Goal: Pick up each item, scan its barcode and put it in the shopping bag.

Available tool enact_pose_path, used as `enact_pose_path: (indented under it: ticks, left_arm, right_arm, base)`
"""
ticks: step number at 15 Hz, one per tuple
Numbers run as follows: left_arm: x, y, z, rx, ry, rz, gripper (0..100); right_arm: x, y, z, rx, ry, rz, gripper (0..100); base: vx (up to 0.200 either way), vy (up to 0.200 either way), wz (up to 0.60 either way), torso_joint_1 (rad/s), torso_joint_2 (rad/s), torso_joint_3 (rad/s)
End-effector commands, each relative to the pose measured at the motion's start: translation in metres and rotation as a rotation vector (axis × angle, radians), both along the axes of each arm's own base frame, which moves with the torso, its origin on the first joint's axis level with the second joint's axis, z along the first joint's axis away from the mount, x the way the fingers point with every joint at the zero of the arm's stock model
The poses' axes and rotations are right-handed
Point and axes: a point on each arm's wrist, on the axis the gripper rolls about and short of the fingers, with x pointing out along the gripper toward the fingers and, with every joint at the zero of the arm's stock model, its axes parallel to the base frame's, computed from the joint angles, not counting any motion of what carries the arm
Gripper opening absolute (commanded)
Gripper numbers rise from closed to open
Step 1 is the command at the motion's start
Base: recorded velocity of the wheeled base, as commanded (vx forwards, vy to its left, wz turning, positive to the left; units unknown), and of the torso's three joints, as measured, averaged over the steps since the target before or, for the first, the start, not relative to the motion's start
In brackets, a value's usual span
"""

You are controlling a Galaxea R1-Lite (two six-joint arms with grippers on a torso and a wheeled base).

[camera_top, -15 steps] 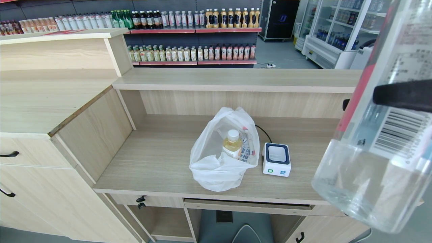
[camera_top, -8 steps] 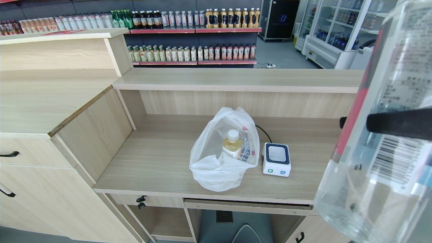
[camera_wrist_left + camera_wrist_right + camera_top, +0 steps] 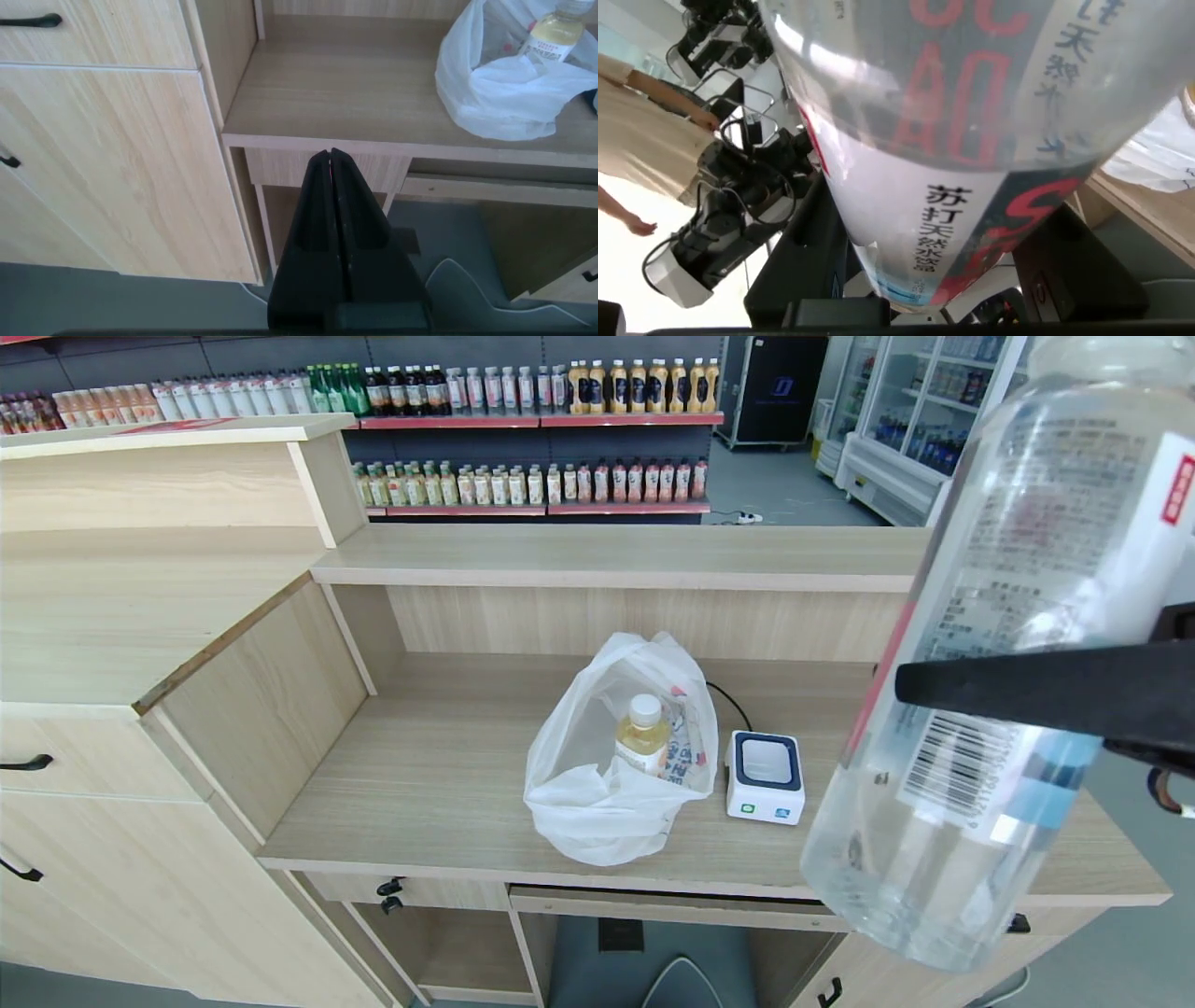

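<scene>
Both right fingers (image 3: 1027,695): clamped across the clear bottle (image 3: 990,616), which was held tilted in the air, barcode showing.
Left fingers (image 3: 330,196): pressed together, empty, well apart from the bag.
Shopping bag (image 3: 597,812): open on the surface (image 3: 420,775), just beside the scanner (image 3: 766,775), yellow drink (image 3: 642,737) inside.

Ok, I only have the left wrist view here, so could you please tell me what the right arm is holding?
Observer: The right gripper is shut on a clear bottle, held in the air by the counter's right end.
Operator: Thank you. Is there a scanner nearby?
Observer: Yes, a scanner sits on the counter, just right of the shopping bag.
Operator: Can you see a barcode?
Observer: Yes, the barcode shows on the side of the bottle toward the head camera.
</scene>
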Motion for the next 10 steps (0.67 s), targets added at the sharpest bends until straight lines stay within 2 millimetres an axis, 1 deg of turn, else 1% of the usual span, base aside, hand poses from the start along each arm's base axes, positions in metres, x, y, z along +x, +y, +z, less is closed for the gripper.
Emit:
enact_pose_path:
  ticks: [1,7,10]
  left_arm:
    - [0.0,0.0,0.0,0.0,0.0,0.0,0]
    - [0.0,0.0,0.0,0.0,0.0,0.0,0]
    - [0.0,0.0,0.0,0.0,0.0,0.0,0]
  right_arm:
    - [0.01,0.008,-0.008,-0.026,0.025,-0.007,0]
    - [0.016,0.012,-0.013,-0.029,0.029,-0.016,0]
    - [0.023,0.01,-0.022,-0.046,0.033,-0.048,0]
  base:
    - [0.0,0.0,0.0,0.0,0.0,0.0]
    - [0.0,0.0,0.0,0.0,0.0,0.0]
    - [0.0,0.0,0.0,0.0,0.0,0.0]
